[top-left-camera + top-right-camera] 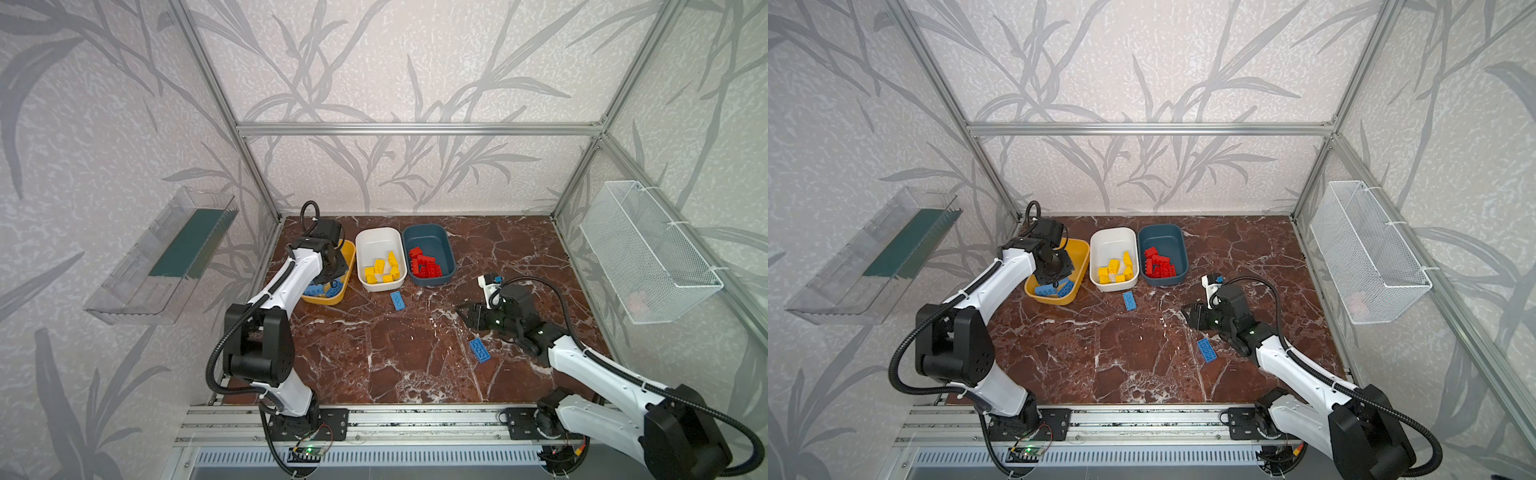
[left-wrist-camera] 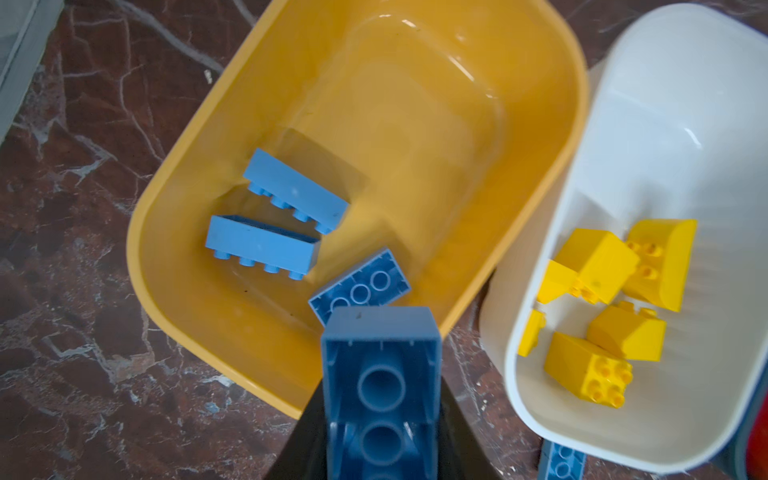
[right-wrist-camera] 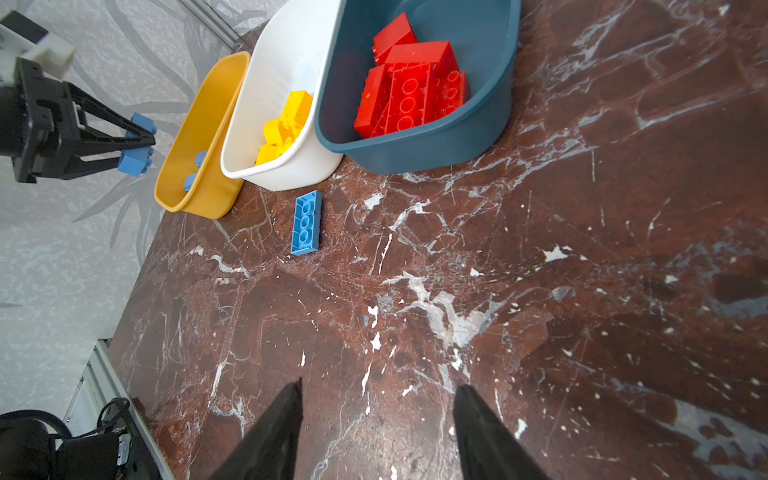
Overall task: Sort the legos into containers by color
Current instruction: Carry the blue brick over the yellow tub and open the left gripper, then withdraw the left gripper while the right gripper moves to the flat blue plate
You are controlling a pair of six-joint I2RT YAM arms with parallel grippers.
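Blue brick (image 2: 380, 374), clamped in the left gripper (image 3: 139, 143), hangs over the yellow tub (image 2: 141, 249) holding three others; opening the jaws should drop it in. Right gripper (image 3: 379, 386) gapes empty near a loose blue brick (image 1: 479, 350) on the table (image 1: 374, 353).

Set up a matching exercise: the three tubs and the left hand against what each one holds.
Column A
1. yellow tub
2. white tub
3. teal tub
4. left hand

Column B
a. red bricks
b. one blue brick, gripped
c. yellow bricks
d. loose blue bricks

Pairs: 1-d; 2-c; 3-a; 4-b
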